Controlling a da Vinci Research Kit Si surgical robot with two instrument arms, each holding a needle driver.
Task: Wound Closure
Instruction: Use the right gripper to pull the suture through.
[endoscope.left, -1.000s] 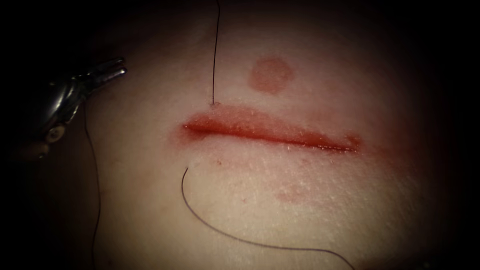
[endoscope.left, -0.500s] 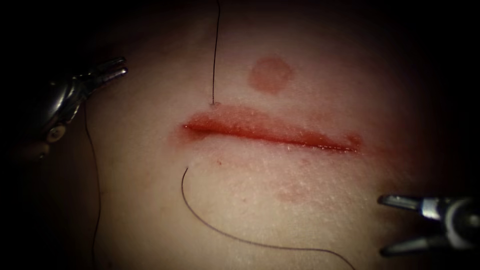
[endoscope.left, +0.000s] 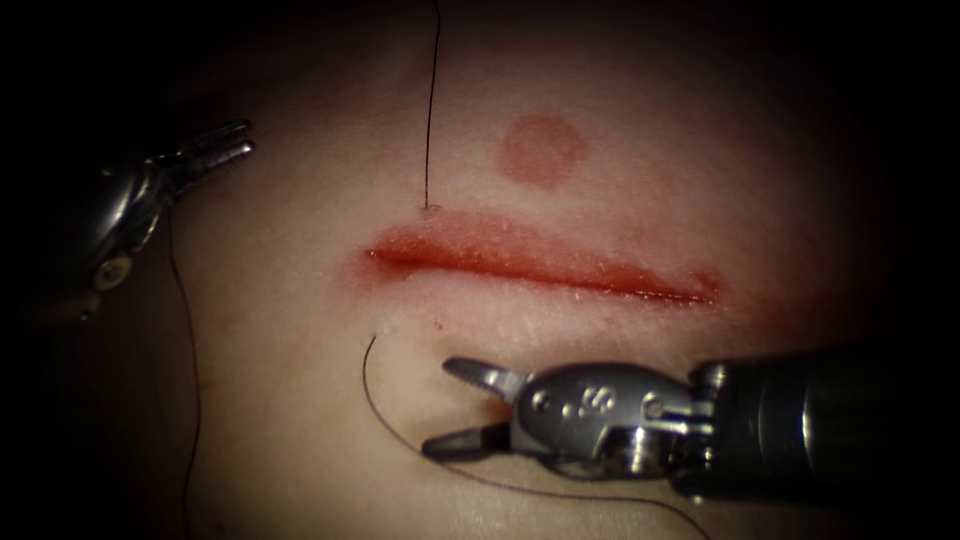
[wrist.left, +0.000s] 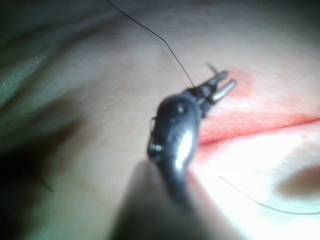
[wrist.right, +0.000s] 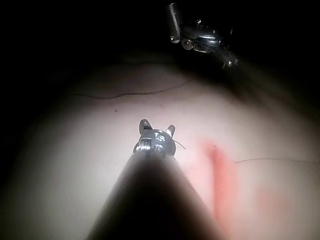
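Observation:
The tissue (endoscope.left: 560, 130) has a red cut (endoscope.left: 540, 265) running across it. Thread (endoscope.left: 430, 110) enters the tissue just above the cut's left end, and a second strand (endoscope.left: 385, 420) comes out just below it and curves off to the right. My right tool (endoscope.left: 440, 405) lies below the cut with its jaws open over this strand, holding nothing; its open jaws (wrist.right: 157, 129) also appear in the right wrist view. Far left of the cut, my left tool (endoscope.left: 238, 138) has its jaws nearly together. Thread (wrist.left: 165, 42) runs into the left tool's jaws (wrist.left: 220, 85). A needle's end sticks out past them.
A round reddish mark (endoscope.left: 542, 150) lies above the cut. Another length of thread (endoscope.left: 190, 400) hangs down at the far left below the left tool. The left tool (wrist.right: 200, 37) also shows in the right wrist view, beyond the cut (wrist.right: 220, 170).
My right tool came in from the right and moved left to just below the cut, jaws open throughout. The left tool and the thread have stayed put.

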